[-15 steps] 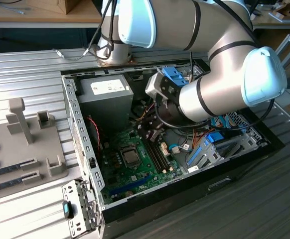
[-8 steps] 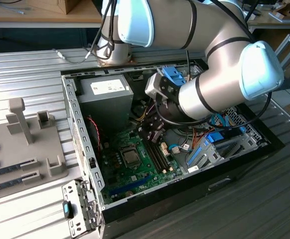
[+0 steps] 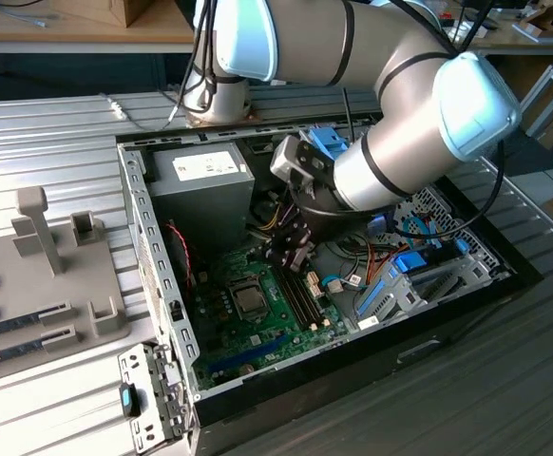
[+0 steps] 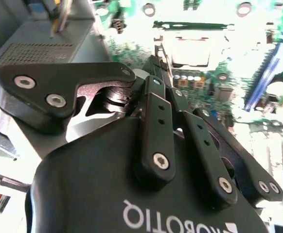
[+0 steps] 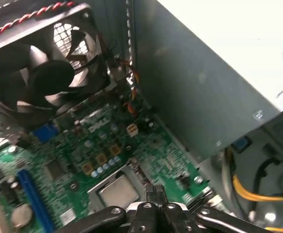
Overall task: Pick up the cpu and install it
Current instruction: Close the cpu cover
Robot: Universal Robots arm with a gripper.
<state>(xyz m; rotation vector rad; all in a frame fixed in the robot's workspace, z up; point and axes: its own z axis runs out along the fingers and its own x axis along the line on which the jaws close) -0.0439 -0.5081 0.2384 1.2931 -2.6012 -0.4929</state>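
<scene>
1. Your gripper [image 3: 288, 249] hangs inside the open computer case [image 3: 153, 247], over the motherboard [image 3: 257, 332], just beside the socket on the exterior view's right.
2. The cpu [image 3: 251, 300] lies flat in its socket [image 3: 248, 285] near the middle of the board. In the first wrist view its silver-grey top [image 5: 118, 191] sits square within the metal frame, close ahead of your fingertips [image 5: 156, 193].
3. Jaw state: in the first wrist view the two fingers press together with no gap between the tips. In the second wrist view the linkage [image 4: 180, 136] looks folded to match. They carry nothing.
4. Judgement on step: the chip reads as placed, so pick and place appear done. You stand at the tail of the install, with the closed tips near the socket's edge.
5. I cannot tell whether the socket frame or its lever is latched.
6. Any contact from here calls for care: the fan [image 5: 49, 73] and the power supply [image 3: 205, 185] crowd one side, and the memory slots [image 3: 300, 294] lie just under the fingers.
7. Loose cables [image 3: 348, 271] trail near the wrist; judge your clearance by them.
</scene>
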